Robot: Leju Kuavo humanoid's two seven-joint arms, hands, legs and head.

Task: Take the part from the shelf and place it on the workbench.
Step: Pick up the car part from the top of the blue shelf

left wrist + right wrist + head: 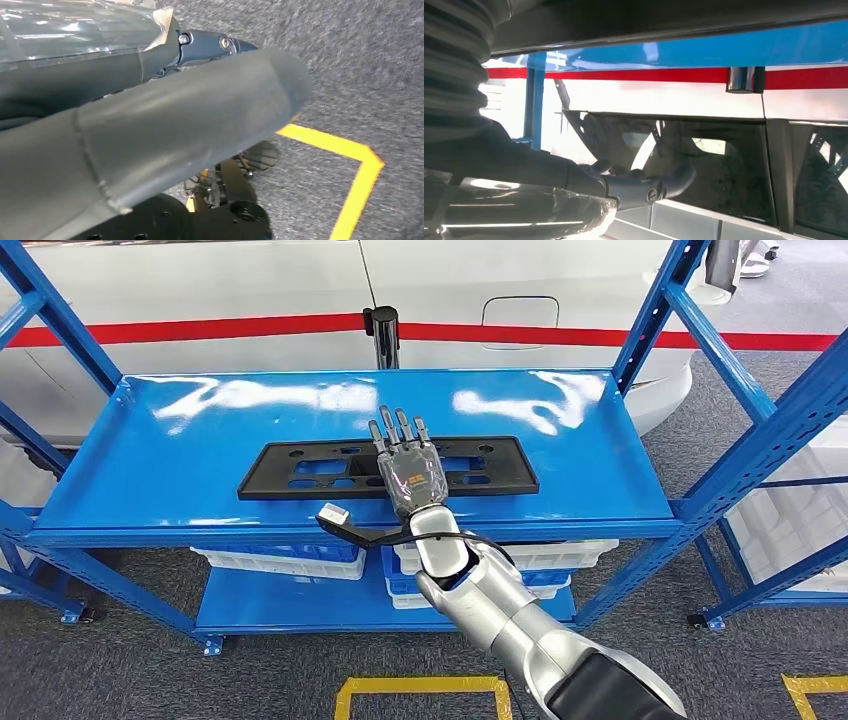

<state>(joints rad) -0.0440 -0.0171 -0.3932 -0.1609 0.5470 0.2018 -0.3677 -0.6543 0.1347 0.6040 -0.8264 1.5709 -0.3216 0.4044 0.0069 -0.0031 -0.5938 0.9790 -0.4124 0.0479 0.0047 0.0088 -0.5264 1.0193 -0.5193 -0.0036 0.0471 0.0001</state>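
I am working the reach for the part (385,466), a long flat black plate with cut-outs that is lying lengthwise on the top deck of the blue shelf (180,455), nearer the front edge than the back. My right hand (408,466) is lying flat over the middle of it, fingers stretched out towards the back of the deck and apart, gripping nothing; I cannot tell whether the palm is pressing the plate or floating just above. To do this well I am judging that a flat thin plate gives the fingers nothing to close on from above, so I am thinking of drawing it towards the front lip until an edge overhangs, then curling fingers under that edge, keeping the grasp near the plate's middle so it is not tipping when lifted. The left hand (150,130) is hanging low over grey carpet with a yellow floor line (357,170); its fingers are too blurred to read
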